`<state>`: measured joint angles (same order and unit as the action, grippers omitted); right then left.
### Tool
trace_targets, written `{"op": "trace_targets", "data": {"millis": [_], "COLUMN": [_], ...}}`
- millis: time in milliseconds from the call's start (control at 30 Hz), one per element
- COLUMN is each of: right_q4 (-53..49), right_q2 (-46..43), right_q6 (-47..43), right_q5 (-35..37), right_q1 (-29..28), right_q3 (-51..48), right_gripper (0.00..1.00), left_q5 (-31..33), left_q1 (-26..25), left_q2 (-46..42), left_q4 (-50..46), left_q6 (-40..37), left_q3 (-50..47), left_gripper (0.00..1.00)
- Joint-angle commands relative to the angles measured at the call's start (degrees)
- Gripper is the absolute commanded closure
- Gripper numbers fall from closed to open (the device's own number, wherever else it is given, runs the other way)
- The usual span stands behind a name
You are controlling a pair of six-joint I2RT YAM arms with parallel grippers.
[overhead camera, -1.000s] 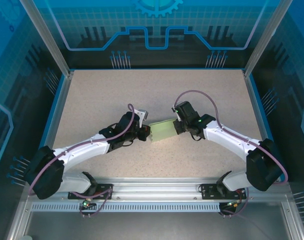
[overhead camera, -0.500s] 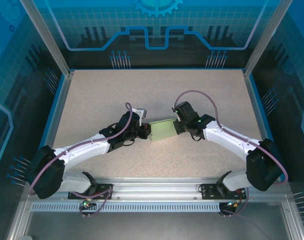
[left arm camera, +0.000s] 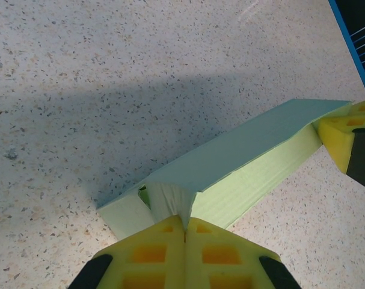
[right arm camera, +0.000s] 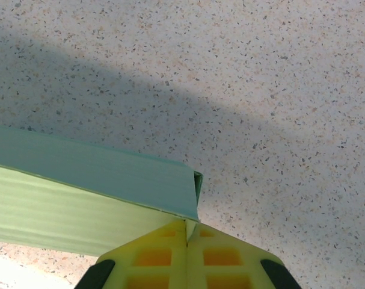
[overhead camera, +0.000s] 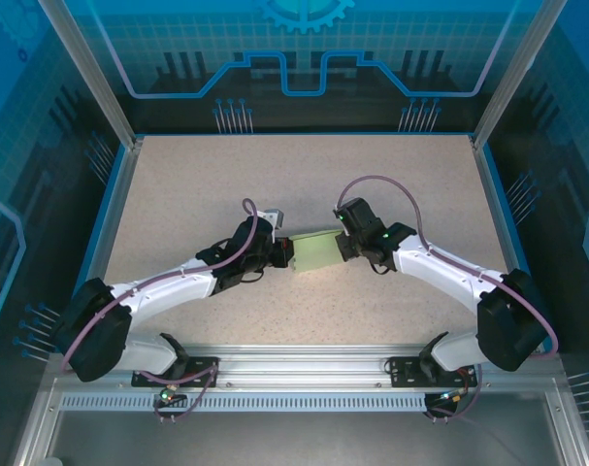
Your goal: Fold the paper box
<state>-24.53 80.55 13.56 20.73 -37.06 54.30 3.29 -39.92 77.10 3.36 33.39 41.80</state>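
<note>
No words, numbers, labels or brand marks can be read in any view. The only sign is a blue gear emblem at the top middle of the back wall, with blue circuit-like lines drawn below it on the same wall. The box, in front of that wall, has plain green faces.
</note>
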Motion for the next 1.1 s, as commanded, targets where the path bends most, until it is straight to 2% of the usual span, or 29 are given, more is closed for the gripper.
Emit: {"op": "trace_targets", "data": {"millis": [0, 1067], "right_q4": [0.6, 1.2], "right_q2": [-0.1, 0.5], "right_q6": [0.5, 1.2], "right_q5": [-4.4, -3.7], "right_q1": [-2.8, -4.2], "right_q3": [-0.8, -1.8], "right_gripper": [0.99, 0.99], "left_q5": [-2.2, -1.5], "left_q1": [-1.4, -1.4], "left_q2": [0.5, 2.4], "left_q4": [7.3, 11.9], "left_q6": [1.7, 5.4], "left_q3": [-0.2, -0.3], "left_gripper": [0.96, 0.98]}}
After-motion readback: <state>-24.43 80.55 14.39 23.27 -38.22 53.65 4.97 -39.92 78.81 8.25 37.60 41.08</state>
